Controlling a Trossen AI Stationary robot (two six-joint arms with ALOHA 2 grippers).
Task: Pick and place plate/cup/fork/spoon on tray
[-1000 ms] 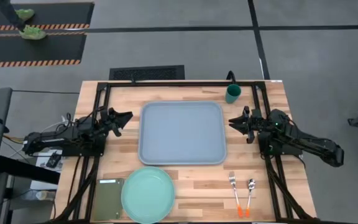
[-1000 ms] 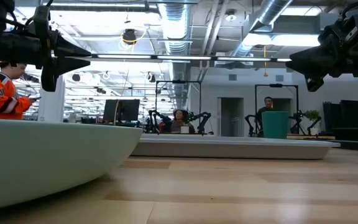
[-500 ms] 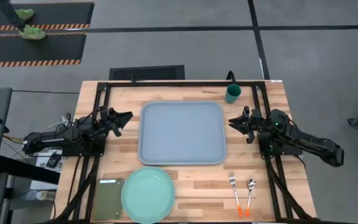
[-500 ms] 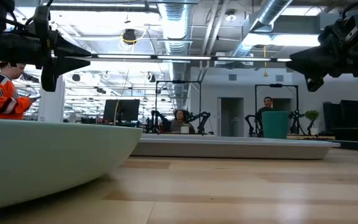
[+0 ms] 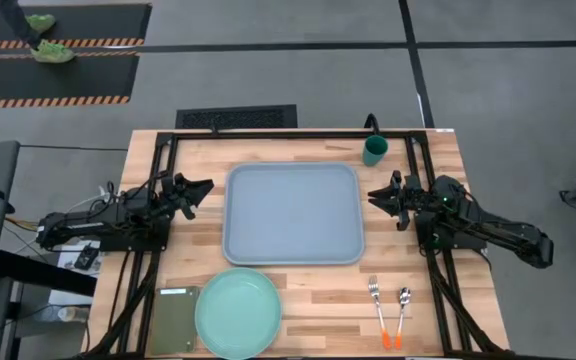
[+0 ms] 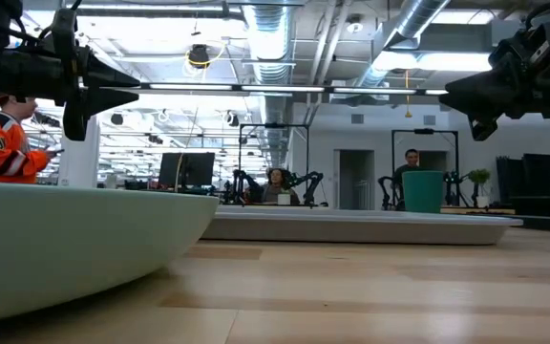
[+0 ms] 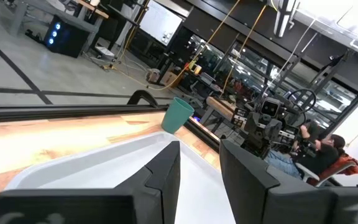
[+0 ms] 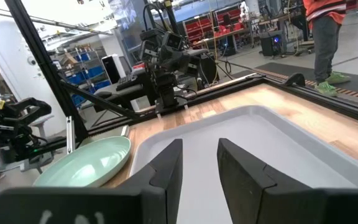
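The light blue-grey tray [image 5: 293, 213] lies in the table's middle. The pale mint-green plate [image 5: 237, 312] lies near the front edge, left of middle. The dark teal cup [image 5: 374, 151] stands at the far right of the tray. The orange-handled fork [image 5: 377, 305] and spoon [image 5: 403, 308] lie side by side at the front right. My left gripper [image 5: 204, 190] hovers left of the tray, open and empty. My right gripper [image 5: 375, 196] hovers right of the tray, open and empty. Both point at the tray.
A flat olive-green rectangle [image 5: 175, 320] lies left of the plate at the front. Black frame rails [image 5: 158, 170] run along the table's left, right and far sides. People show in the room beyond [image 6: 3, 143].
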